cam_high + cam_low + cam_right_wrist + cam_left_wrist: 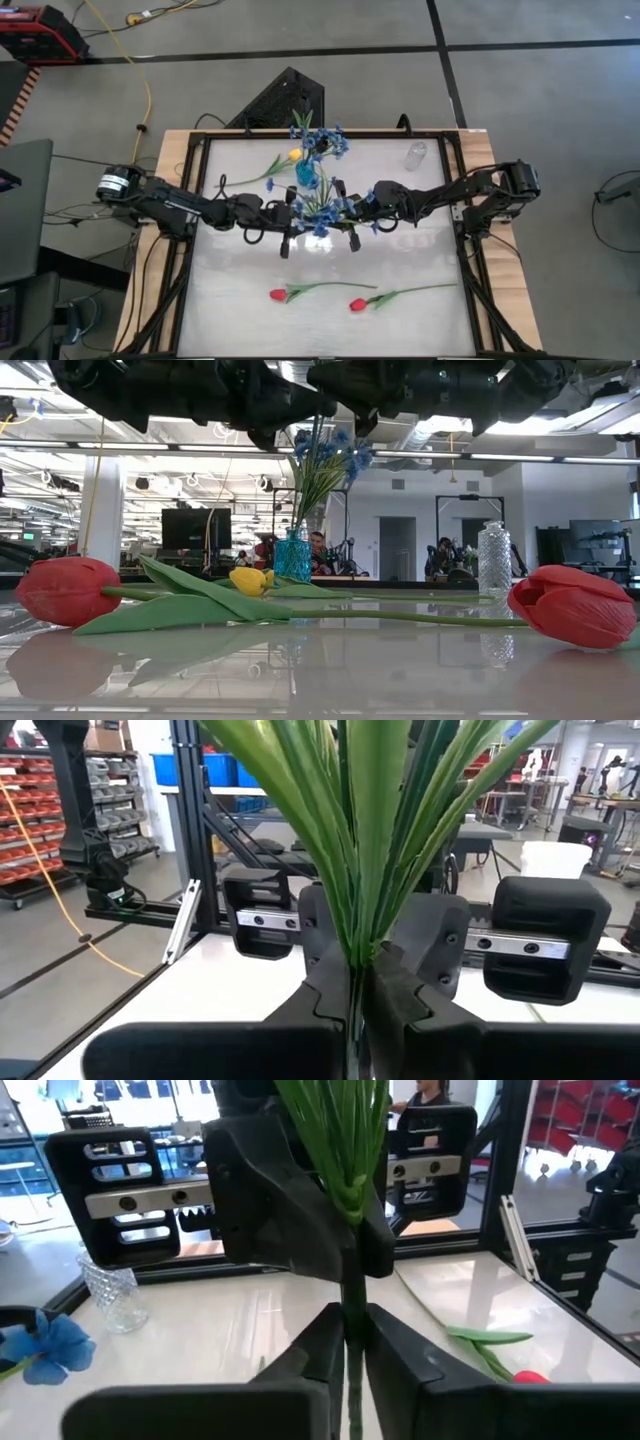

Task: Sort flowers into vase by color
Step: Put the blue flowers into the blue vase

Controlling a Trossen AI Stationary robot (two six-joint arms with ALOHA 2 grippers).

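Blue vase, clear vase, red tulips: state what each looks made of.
Blue vase: translucent tinted glass or plastic, glossy; light passes through. Clear vase: cut glass or moulded plastic, its faceted pattern glinting. Red tulips: probably plastic or coated fabric, smooth matte petals, uniformly green stems.

red tulips [278,294]: 2 | yellow tulip [294,155]: 1 | blue vase [307,176]: 1 | clear vase [416,155]: 1

Both arms hide the blue spray's [320,205] stem from above.
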